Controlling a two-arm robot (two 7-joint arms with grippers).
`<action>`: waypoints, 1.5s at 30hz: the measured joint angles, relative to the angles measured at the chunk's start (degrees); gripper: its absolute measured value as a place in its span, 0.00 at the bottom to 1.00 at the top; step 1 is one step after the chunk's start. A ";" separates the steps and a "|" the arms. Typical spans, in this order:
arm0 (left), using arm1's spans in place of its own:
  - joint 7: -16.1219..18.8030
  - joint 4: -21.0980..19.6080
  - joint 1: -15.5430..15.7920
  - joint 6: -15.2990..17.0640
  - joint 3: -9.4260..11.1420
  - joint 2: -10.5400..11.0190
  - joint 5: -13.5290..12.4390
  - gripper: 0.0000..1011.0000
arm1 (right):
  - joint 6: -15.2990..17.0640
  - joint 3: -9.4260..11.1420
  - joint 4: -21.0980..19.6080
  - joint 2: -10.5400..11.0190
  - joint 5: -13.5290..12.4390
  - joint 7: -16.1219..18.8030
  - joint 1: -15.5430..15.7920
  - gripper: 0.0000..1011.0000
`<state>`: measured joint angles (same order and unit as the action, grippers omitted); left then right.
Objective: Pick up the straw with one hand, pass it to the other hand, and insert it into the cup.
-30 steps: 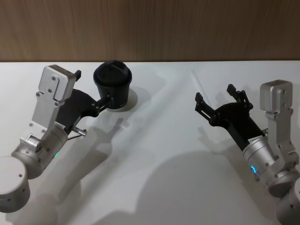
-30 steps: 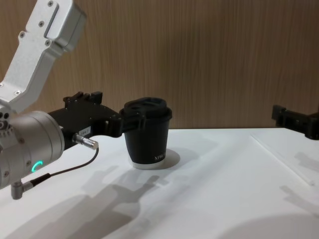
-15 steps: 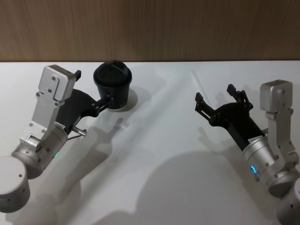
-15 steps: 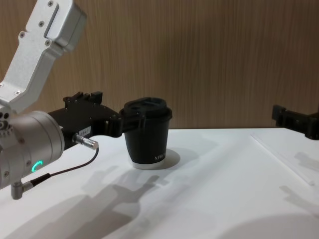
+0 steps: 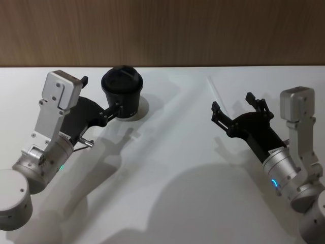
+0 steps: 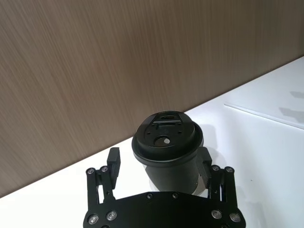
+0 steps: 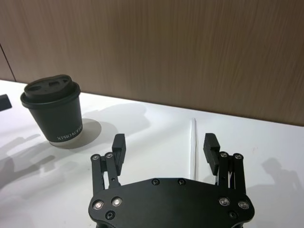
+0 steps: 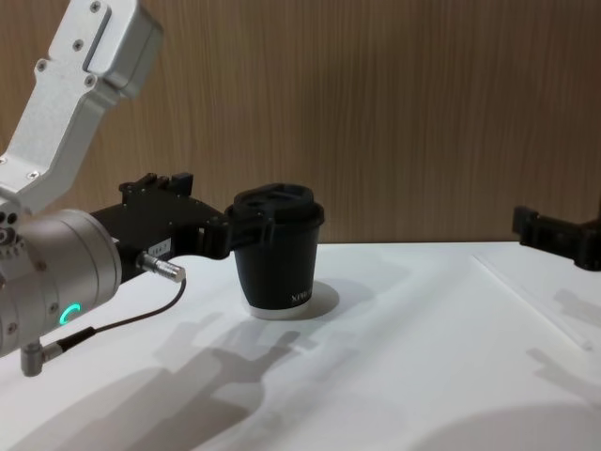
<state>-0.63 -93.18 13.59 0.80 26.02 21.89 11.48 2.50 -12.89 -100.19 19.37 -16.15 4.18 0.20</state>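
The black lidded cup stands upright at the back left of the white table. My left gripper is open and straddles the cup, one finger on each side; one finger stands clearly apart from the cup wall, the other close to the lid. The thin white straw lies flat on the table at the back right. My right gripper hovers open just short of it, its fingers wide apart and nothing between them. In the right wrist view the straw lies nearer one finger.
A brown wooden wall runs along the table's far edge. A thin black cable hangs from the left wrist near the cup. The table between the two arms is bare white.
My right gripper has sunk slightly toward the table. The left gripper, the cup and the straw have not moved.
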 joint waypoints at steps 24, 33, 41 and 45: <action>0.00 0.00 0.00 0.00 0.00 0.00 0.00 0.99 | 9.94 0.24 2.52 0.83 -0.10 2.58 -3.73 0.99; 0.00 0.00 0.00 0.00 0.00 0.00 0.00 0.99 | 13.26 0.57 2.69 1.14 -0.51 3.53 -4.51 0.99; 0.00 0.00 0.00 0.00 0.00 0.00 0.00 0.99 | 14.61 0.63 3.90 1.29 -0.16 4.02 -5.15 0.99; 0.00 0.00 0.00 0.00 0.00 0.00 0.00 0.99 | 14.66 0.62 4.81 1.28 0.27 4.15 -5.47 0.99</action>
<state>-0.62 -93.18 13.59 0.80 26.03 21.89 11.48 17.17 -12.27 -95.37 20.66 -15.88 8.32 -5.27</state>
